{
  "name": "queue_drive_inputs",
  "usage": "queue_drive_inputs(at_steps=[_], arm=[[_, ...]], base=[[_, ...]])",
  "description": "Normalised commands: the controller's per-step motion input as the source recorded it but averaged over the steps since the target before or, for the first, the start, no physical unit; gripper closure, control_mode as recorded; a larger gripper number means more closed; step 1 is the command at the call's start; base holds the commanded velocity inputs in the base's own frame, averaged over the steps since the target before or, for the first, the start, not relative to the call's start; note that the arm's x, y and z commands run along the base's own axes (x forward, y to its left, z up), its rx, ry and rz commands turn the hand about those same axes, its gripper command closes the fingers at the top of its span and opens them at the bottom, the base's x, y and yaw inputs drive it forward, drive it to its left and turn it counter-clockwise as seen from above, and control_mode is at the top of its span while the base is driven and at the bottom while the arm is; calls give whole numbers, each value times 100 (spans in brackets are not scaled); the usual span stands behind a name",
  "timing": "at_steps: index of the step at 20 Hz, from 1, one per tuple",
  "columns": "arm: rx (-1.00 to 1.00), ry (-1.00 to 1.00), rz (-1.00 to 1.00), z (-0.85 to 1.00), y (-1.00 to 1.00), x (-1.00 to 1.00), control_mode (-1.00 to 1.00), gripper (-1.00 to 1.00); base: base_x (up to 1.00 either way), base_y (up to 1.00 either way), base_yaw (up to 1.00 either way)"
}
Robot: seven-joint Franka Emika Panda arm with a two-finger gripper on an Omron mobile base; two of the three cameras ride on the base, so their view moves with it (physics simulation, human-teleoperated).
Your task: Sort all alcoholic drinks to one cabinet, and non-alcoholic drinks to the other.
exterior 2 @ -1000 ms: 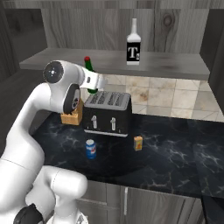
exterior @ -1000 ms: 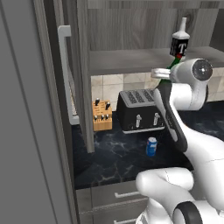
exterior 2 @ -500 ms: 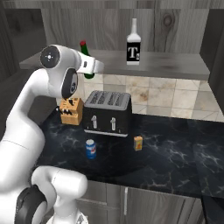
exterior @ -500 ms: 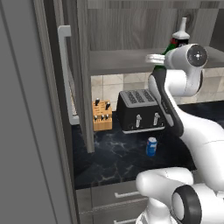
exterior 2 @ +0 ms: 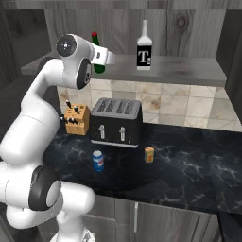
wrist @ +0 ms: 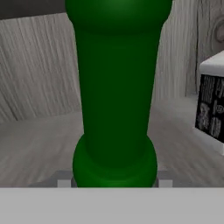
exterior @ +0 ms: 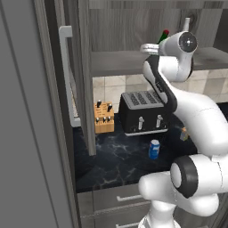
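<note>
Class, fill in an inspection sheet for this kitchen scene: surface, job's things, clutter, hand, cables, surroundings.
Surface: dark marbled counter.
Job's things: green bottle tilted, held at the cabinet shelf; pale bottle upright on that shelf; blue soda can and orange carton on the counter.
Clutter: black toaster, knife block.
Hand: hand shut on the green bottle.
Cables: nothing seen.
Surroundings: open cabinet door, tiled backsplash, drawers.
</note>
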Motion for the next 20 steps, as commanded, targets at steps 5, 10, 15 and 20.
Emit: queue_drive_inputs(at_steps=[5,10,15,20], arm=[[0,0,2,-23,0,96,-100,100],[-3,0,2,-38,0,73,-100,100],[-5,0,3,-64,0,40,-100,100],[-5,0,3,-70,0,19,-100,-100]], base=[[0,0,0],[0,0,0],[0,0,0],[0,0,0]])
